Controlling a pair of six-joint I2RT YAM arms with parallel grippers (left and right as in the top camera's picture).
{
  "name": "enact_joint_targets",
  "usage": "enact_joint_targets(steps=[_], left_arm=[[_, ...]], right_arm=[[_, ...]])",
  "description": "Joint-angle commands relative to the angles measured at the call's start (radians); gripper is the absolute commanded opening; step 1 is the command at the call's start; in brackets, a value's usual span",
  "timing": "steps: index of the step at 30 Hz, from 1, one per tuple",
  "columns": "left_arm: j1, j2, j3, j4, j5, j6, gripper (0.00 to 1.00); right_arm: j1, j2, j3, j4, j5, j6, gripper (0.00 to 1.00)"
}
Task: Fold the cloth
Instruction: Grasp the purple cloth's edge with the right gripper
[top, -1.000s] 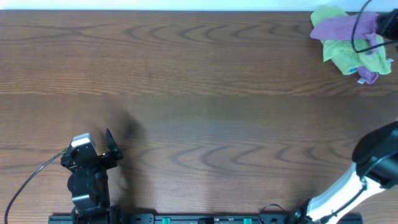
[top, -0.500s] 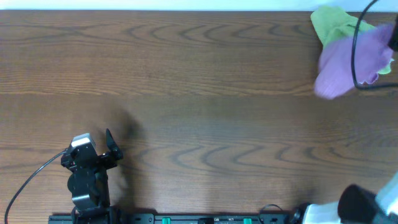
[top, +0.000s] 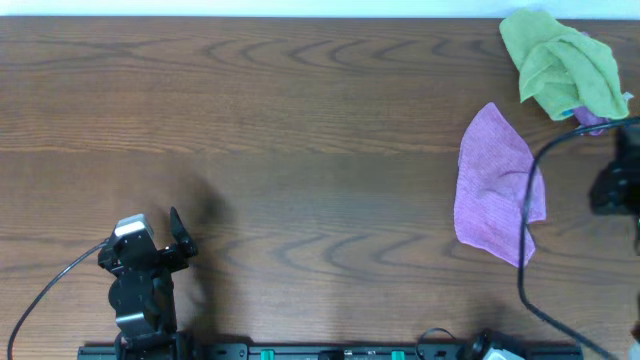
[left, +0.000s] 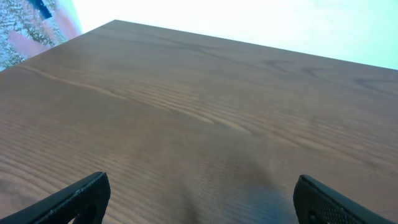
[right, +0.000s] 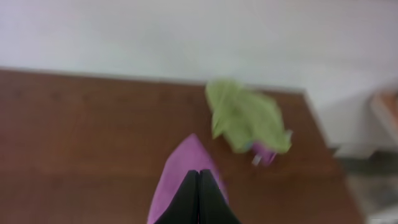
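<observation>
1. Left end effector (left: 200, 188): its two dark fingers (left: 81, 194) stand spread wide at the lower corners of the left wrist view. Only bare wooden counter (top: 320, 120) lies between them, and they hold and touch nothing. From overhead it sits low at the near left edge of the counter, well apart from both cloths.

2. Right end effector (right: 199, 178): in the blurred right wrist view its black fingers are pressed together into a single narrow wedge. They hold nothing, and the purple cloth (right: 185, 167) lies beyond the tips.

3. Purple cloth, seen from overhead (top: 495, 190): it is a long, loosely spread shape on the right side of the counter. It narrows to a point at the far end, and a black cable (top: 524, 225) curves across its right edge. All of it rests on the wood.

4. Green cloth (top: 560, 62): it lies crumpled at the far right corner of the counter, near the purple cloth's far tip but separate from it.
</observation>
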Motion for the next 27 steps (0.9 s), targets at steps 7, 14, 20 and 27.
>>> enact_joint_targets(steps=[7,14,20,27], left_arm=[[0.003,-0.006,-0.028,-0.011,-0.013,0.021,0.95],[0.003,-0.006,-0.028,-0.011,-0.013,0.021,0.95],[0.003,-0.006,-0.028,-0.011,-0.013,0.021,0.95],[0.003,-0.006,-0.028,-0.011,-0.013,0.021,0.95]], right_arm=[[0.006,0.161,-0.308,-0.008,-0.001,0.106,0.30],[0.006,0.375,-0.431,0.002,-0.053,0.109,0.74],[0.006,0.506,-0.474,0.004,-0.050,0.123,0.82],[0.006,0.623,-0.495,0.033,0.068,0.184,0.78]])
